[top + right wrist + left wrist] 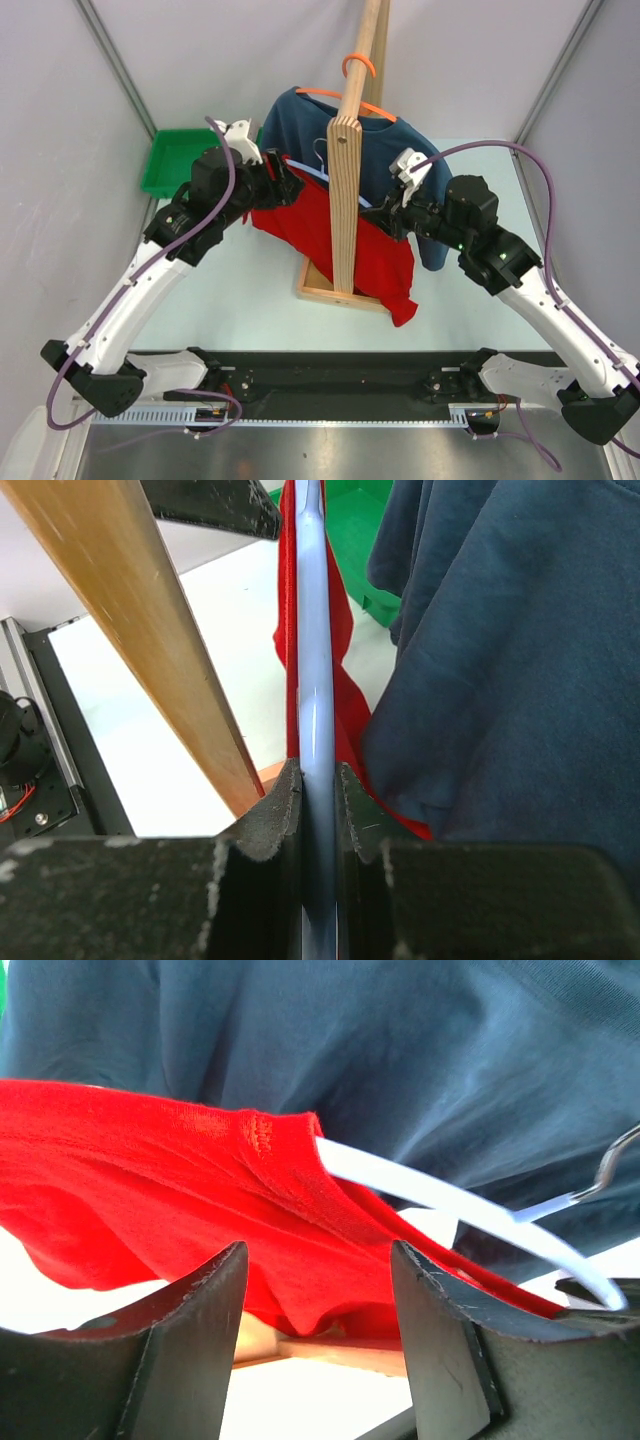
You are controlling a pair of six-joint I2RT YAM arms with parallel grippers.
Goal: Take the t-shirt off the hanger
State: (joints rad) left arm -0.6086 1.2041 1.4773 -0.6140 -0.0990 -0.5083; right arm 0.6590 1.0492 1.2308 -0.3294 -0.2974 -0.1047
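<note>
A red t-shirt [300, 225] hangs on a pale blue-white hanger unhooked from a wooden rack. My left gripper [290, 185] is open at the shirt's left shoulder. In the left wrist view the red cloth [150, 1190] sags just ahead of the spread fingers [318, 1250], and the bare hanger arm [420, 1190] sticks out of the collar. My right gripper [383, 218] is shut on the hanger's other arm. In the right wrist view the hanger bar [315, 680] runs straight between the closed fingers [318, 770], with red cloth [345, 650] beside it.
A navy t-shirt [400, 140] on an orange hanger [355, 65] hangs just behind the red one. The rack's wooden post [345, 200] stands between my arms on a wooden base [320, 290]. A green bin [175, 160] sits at the back left.
</note>
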